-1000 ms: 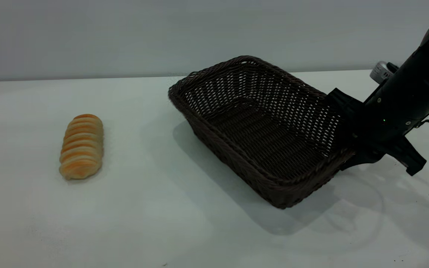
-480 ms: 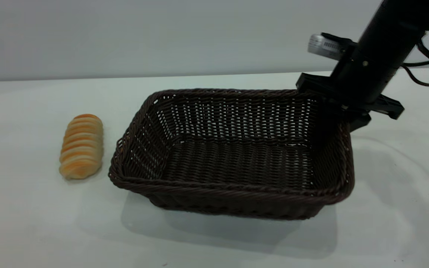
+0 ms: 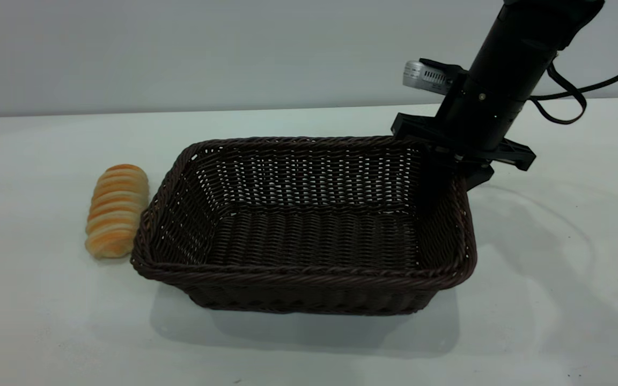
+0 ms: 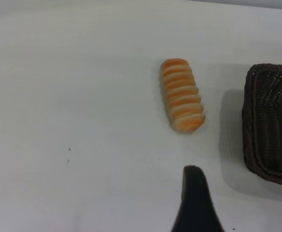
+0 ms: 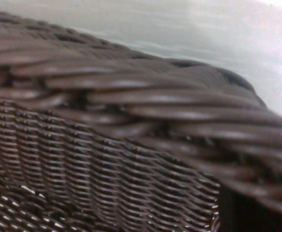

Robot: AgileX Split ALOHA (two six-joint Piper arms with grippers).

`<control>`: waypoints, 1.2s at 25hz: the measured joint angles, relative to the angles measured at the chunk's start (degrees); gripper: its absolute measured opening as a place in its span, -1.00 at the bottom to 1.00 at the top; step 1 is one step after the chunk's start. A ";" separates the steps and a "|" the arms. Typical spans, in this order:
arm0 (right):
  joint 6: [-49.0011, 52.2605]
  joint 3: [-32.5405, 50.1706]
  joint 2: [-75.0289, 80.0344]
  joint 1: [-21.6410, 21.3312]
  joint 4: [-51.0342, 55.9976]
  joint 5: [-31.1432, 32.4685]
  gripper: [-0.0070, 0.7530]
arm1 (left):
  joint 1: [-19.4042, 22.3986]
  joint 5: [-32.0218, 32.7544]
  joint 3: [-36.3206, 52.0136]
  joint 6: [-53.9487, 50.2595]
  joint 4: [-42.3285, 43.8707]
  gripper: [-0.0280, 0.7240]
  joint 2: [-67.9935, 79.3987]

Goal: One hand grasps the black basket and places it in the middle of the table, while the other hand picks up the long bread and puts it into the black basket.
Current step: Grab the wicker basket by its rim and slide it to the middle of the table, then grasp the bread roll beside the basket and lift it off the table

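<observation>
The black basket is in the middle of the table, long side toward the camera, its left rim close beside the long bread. My right gripper is shut on the basket's far right corner rim. In the right wrist view the braided rim fills the picture, with a dark finger against the wall. The left wrist view shows the bread lying on the table, the basket's corner, and one finger of my left gripper, open, short of the bread.
A grey wall runs behind the table's far edge. The right arm's cable hangs at the far right. White tabletop shows in front of the basket and to the right of it.
The right gripper has swung the basket round from a tilted, diagonal pose and carried it left toward the bread. The bread has not moved.
</observation>
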 joint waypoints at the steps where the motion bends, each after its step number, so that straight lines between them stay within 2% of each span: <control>1: -0.13 -0.02 0.00 0.04 -0.09 0.13 -0.50 | 0.00 0.00 0.00 0.00 0.00 0.51 0.00; 10: 0.00 -2.32 0.00 -0.69 -3.45 2.94 0.24 | 0.00 0.07 0.00 0.00 0.00 0.51 0.00; 13: 0.20 -6.38 0.00 -2.26 -4.00 6.92 0.38 | 0.00 0.07 0.00 -0.04 0.00 0.51 0.00; 17: 0.27 -14.19 0.00 -4.45 -7.64 16.26 0.41 | 0.00 0.20 0.00 -0.04 3.55 0.51 0.00; 19: 0.27 -18.51 -0.05 -5.08 -12.26 18.87 0.41 | 0.00 0.62 0.00 -0.04 5.04 0.51 0.00; 25: 2.17 -21.36 -4.31 -5.53 -27.31 20.24 0.41 | 0.00 0.89 0.00 -0.04 5.58 0.51 0.00; 30: 4.03 -21.00 -11.06 -5.53 -30.25 20.62 0.39 | 0.00 1.94 0.00 -0.04 5.62 0.51 2.13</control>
